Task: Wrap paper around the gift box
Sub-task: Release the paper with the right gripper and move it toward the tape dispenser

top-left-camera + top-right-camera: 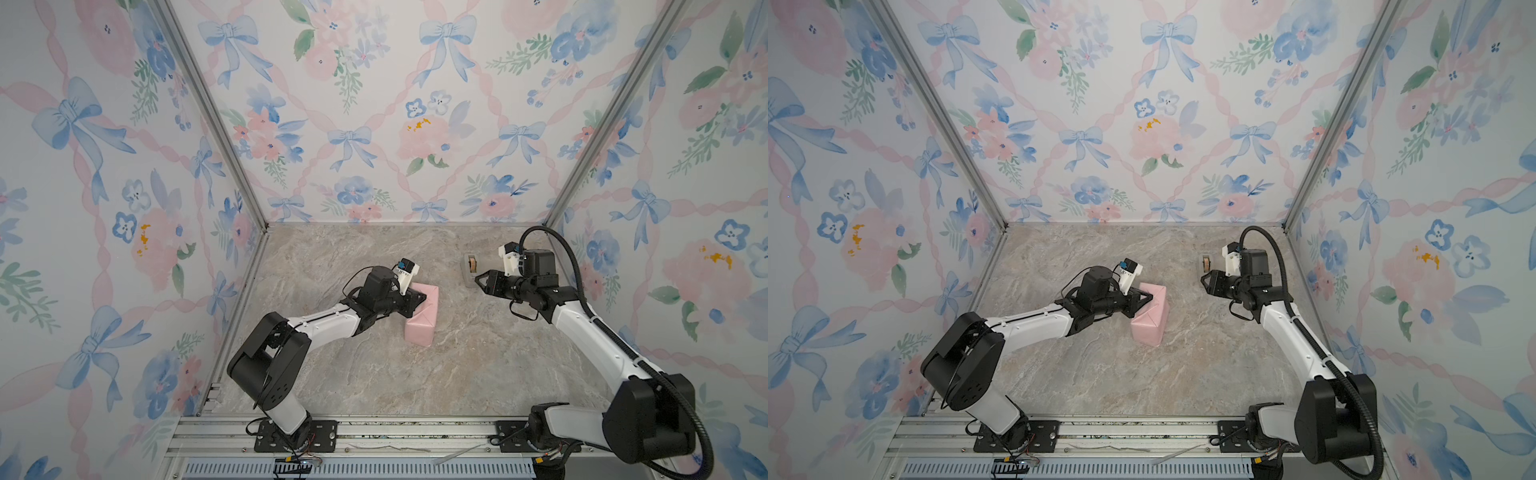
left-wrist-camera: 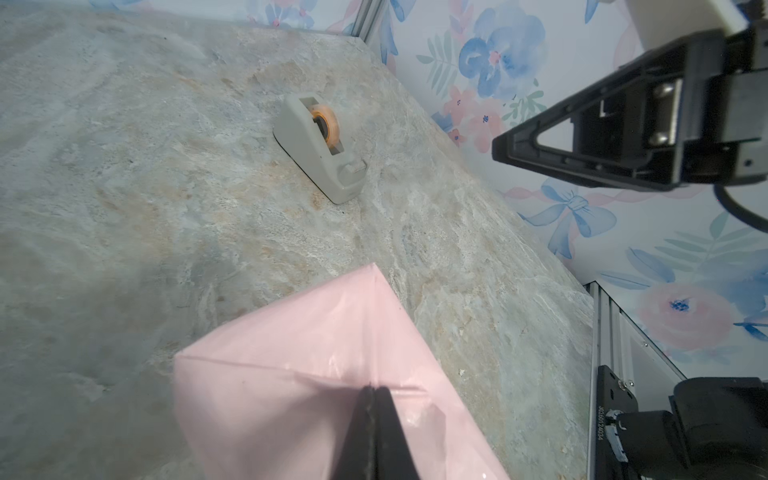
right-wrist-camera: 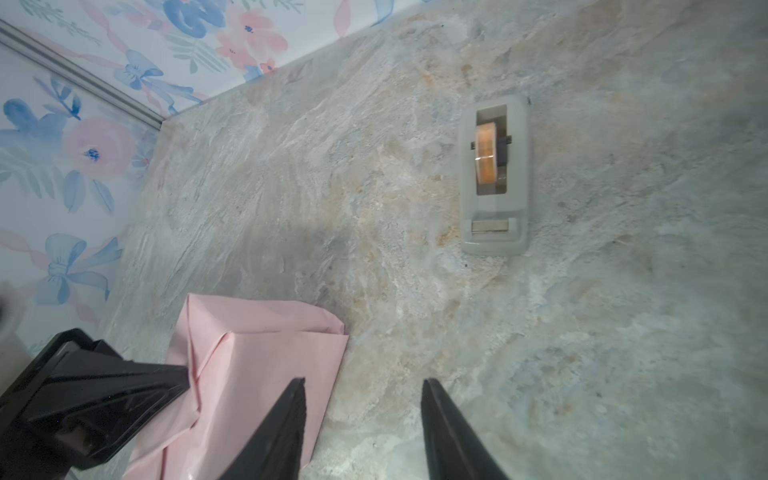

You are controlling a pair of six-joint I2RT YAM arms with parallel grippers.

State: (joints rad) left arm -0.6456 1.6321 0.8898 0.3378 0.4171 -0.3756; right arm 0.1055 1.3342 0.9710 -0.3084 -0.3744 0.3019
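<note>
Holding the parcel down on the worktop point(image 1: 374, 374): my left end effector point(image 1: 424, 297) is clenched, its tips set against the upper face of the paper point(image 1: 422, 320), which shows its pale pink side outward and covers the gift box entirely, so the box itself is hidden. Whether those tips nip a fold or merely press on it, I cannot tell from the wrist view. My right end effector point(image 3: 363, 380) stands released and empty, well apart from the parcel and just beside the tape dispenser point(image 3: 494, 178). I judge the step in hand to be securing a folded end. The next move calls for the right end effector to draw a strip from the dispenser's cutter and carry it to the seam, with the left pinning the fold.
</note>
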